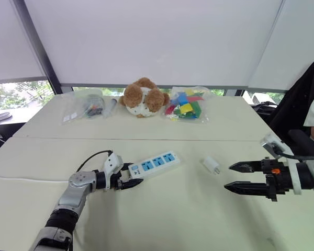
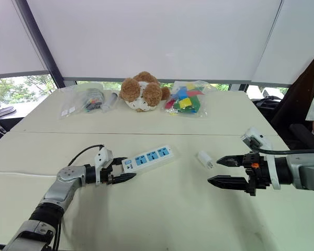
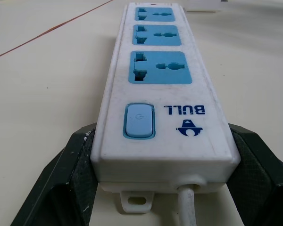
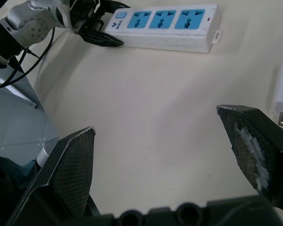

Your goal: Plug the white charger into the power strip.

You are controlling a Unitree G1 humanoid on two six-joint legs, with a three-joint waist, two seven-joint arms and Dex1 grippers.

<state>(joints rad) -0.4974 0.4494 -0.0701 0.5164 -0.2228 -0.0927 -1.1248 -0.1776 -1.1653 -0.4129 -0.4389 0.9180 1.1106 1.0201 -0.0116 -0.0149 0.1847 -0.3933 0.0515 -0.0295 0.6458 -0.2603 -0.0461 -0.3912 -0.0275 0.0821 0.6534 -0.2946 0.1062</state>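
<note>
The right fingers (image 1: 243, 187) are standing wide apart and empty, just beside the charger (image 1: 211, 164), which is lying loose near the middle of the bench (image 1: 172, 219), apart from the power strip (image 1: 154, 163). The left fingers (image 1: 131, 183) are gripping the power strip at its cord end. Risks: an off-centre closure knocking the charger aside, and the strip pivoting under insertion force.

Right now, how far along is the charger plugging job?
Done: the left pincer grips the power strip at its switch end. In hand: the open right pincer hovers beside the white charger, not touching it. Left: grasp the white charger and push it into the power strip.
</note>
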